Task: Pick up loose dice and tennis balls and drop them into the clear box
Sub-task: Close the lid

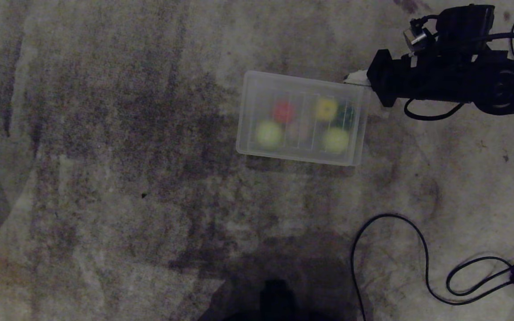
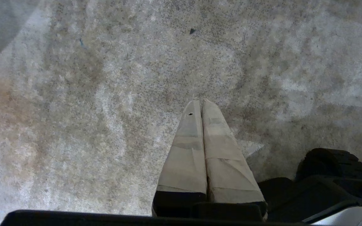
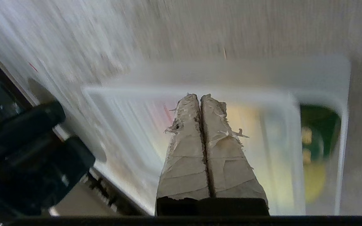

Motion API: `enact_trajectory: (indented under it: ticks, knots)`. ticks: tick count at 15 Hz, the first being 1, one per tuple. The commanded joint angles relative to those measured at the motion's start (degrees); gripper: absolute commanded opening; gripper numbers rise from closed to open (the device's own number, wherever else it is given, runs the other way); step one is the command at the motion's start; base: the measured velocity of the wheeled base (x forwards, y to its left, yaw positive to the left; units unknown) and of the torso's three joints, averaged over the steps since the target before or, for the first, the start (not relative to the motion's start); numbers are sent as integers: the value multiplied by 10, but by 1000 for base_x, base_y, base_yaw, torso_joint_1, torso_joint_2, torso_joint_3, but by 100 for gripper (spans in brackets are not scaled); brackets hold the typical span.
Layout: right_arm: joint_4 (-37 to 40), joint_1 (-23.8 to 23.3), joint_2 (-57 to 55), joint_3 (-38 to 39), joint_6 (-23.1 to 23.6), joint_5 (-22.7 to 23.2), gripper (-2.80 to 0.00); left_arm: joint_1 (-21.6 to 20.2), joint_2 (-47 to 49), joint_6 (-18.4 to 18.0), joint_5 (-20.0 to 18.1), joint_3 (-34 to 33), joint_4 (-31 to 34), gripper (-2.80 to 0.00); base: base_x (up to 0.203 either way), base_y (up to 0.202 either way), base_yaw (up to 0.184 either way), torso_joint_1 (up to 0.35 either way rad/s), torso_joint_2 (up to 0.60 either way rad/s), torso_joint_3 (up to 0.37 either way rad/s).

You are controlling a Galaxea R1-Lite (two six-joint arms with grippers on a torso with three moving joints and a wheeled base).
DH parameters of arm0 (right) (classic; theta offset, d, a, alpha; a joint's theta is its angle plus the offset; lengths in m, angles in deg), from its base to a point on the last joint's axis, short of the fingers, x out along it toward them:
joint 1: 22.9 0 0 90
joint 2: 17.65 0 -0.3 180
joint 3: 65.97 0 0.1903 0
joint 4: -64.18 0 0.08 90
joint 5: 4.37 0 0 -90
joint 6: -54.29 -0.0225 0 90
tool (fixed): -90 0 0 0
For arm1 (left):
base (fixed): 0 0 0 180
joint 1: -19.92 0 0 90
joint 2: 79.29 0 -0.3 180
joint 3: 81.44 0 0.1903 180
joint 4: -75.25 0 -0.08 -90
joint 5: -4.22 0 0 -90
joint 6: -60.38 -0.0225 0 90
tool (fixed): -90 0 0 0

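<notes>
Inside the clear box [image 1: 302, 118] the contents show only as soft smears through the cloudy plastic: a red die [image 1: 284, 111], a yellow die [image 1: 326, 109], two tennis balls [image 1: 269, 134] and a dark green die [image 1: 345, 117]; only a few pips can be made out. A pale shape between them is too faint to name. The right arm [image 1: 453, 76] is cut off by the frame's edge. The right wrist view is streaked with blur.

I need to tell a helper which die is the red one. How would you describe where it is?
Find the clear box on the stained floor. Inside, the red die lies in the far row, left of the yellow die and behind a tennis ball. It is the only red thing there.
</notes>
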Motion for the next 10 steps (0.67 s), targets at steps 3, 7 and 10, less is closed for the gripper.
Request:
enact_trajectory:
  ticks: [3,7,10]
  knots:
    - [51,6,26,12,2,9,-280,0,1,1,0,-1,0,-280,0,0,0,0,0,0]
    - [94,21,28,34,11,7,-280,0,1,1,1,-1,0,-280,0,0,0,0,0,0]
    - [168,22,27,36,13,3,-280,0,1,1,1,-1,0,-280,0,0,0,0,0,0]
